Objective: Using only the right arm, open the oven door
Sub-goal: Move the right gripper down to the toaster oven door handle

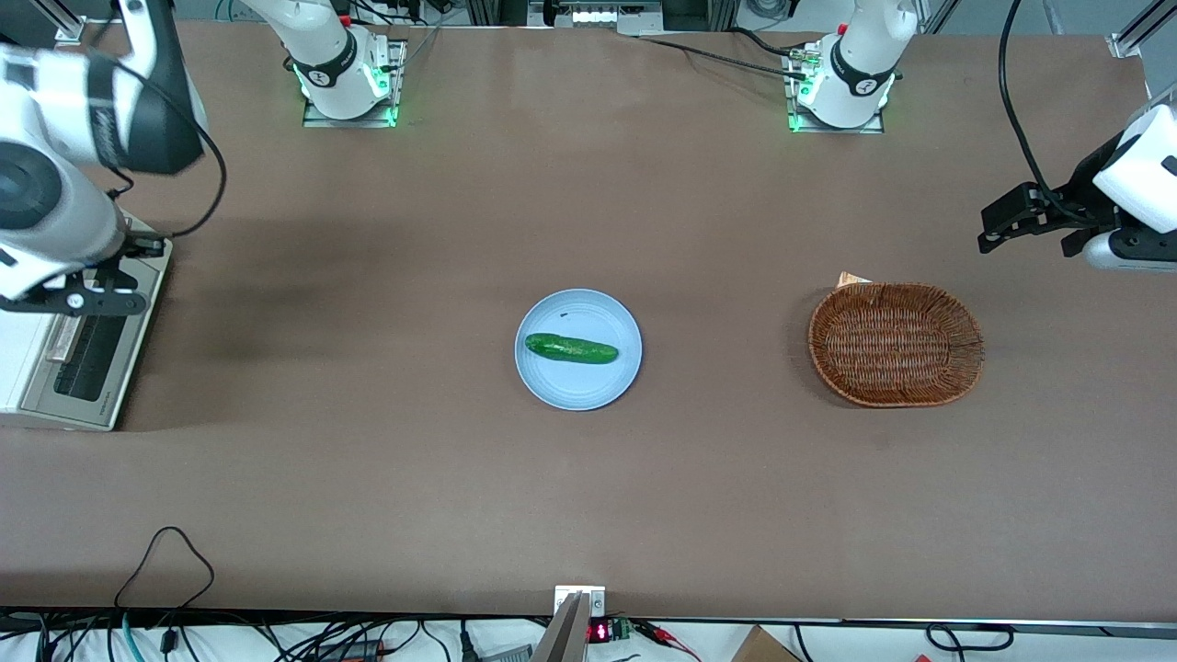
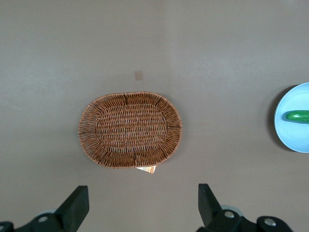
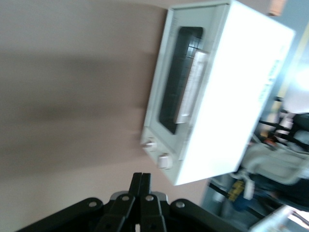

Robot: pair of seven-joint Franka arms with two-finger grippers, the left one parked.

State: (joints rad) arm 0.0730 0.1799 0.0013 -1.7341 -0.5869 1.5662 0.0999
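The white oven (image 1: 23, 363) stands at the working arm's end of the table, its grey front turned toward the table's middle. The oven door (image 1: 87, 354) with its dark window lies flush with the oven, closed. In the right wrist view the oven (image 3: 231, 92) shows the door (image 3: 176, 82), its pale bar handle (image 3: 191, 87) and two knobs (image 3: 157, 152). The right arm (image 1: 46, 202) reaches over the oven. Its black gripper (image 1: 83, 299) hangs in front of the oven. The gripper (image 3: 142, 178) is shut and empty, a short way off the knobs, touching nothing.
A light blue plate (image 1: 552, 382) with a green cucumber (image 1: 570, 348) sits at the table's middle. A brown wicker basket (image 1: 895, 343) lies toward the parked arm's end, with a small paper scrap (image 1: 851, 279) at its rim. Cables hang along the table's near edge.
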